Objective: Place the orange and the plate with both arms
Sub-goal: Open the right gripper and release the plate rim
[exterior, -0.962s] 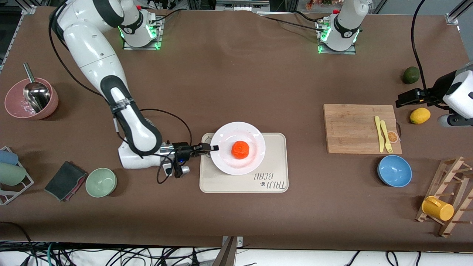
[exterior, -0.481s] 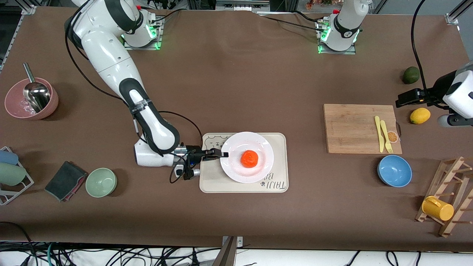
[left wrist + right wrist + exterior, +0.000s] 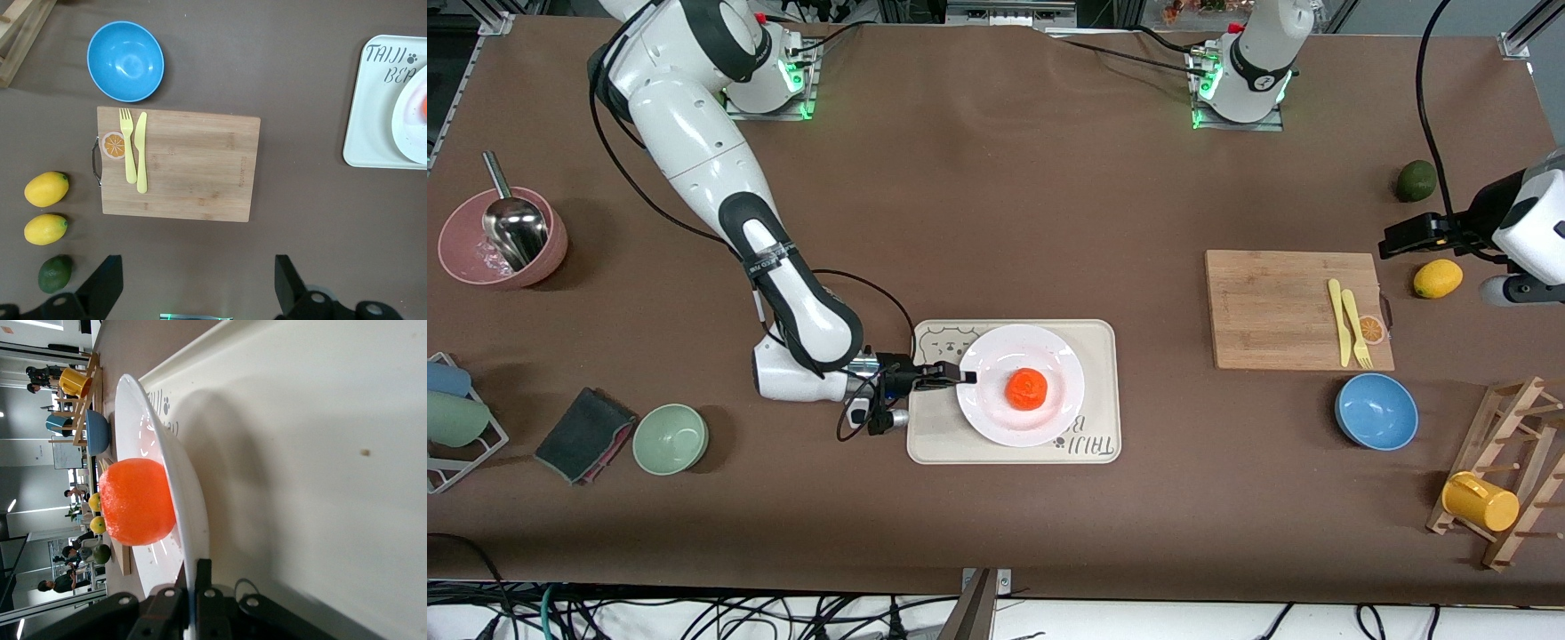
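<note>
Plate [image 3: 996, 418]: round, white, glossy, shallow with a wide rim; lies on the cream tray [image 3: 1100, 351], its edge toward the right arm's end of the table caught in the right gripper
Orange [image 3: 1027, 388]: small, bright orange-red, slightly flattened; sits loose near the middle of the plate, just past the right gripper's fingertips, not touching them
Right gripper [image 3: 963, 375]: low at the tray's edge, fingers clamped on the plate's rim, one above and one below as the right wrist view shows
Left gripper [image 3: 193, 293]: arm waiting at its own end of the table; fingers spread wide, holding nothing, hanging over bare cloth beside the cutting board [image 3: 1272, 307]
Plate, handling: judged stiff and breakable, slick glaze; a one-sided rim pinch gives little purchase, so it may tip or slide out if lifted or swung fast
Plate, hold: the rim, as now taken; deeper bite is safer
Orange, handling: judged light, firm skin, free to roll; any tilt of the plate may send it off toward the low side
Orange, hold: across its widest part, from above
Nearby: blue bowl [image 3: 1376, 411], lemons [image 3: 46, 189] and dark green fruit [image 3: 55, 273], well apart from the right gripper
</note>
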Controlling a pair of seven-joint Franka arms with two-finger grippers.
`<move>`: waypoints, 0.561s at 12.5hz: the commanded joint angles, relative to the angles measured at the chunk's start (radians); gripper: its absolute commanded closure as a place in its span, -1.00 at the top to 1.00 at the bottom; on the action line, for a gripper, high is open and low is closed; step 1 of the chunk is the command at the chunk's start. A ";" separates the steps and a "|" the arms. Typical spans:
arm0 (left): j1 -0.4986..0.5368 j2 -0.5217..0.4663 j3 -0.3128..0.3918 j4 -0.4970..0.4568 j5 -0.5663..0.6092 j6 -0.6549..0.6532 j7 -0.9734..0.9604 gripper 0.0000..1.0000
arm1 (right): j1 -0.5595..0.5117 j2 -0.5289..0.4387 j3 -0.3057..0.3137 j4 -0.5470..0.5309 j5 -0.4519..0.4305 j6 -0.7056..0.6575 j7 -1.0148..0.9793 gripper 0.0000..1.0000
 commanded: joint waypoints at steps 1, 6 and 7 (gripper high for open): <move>0.005 -0.004 0.003 0.006 -0.024 -0.003 0.018 1.00 | 0.012 0.025 0.008 0.049 0.011 0.008 -0.008 0.95; 0.004 -0.003 0.003 0.006 -0.024 -0.003 0.018 1.00 | 0.021 -0.038 0.011 0.069 -0.353 -0.001 0.003 1.00; 0.004 -0.004 0.003 0.006 -0.024 -0.003 0.018 1.00 | 0.021 -0.049 0.012 0.069 -0.427 -0.006 0.004 1.00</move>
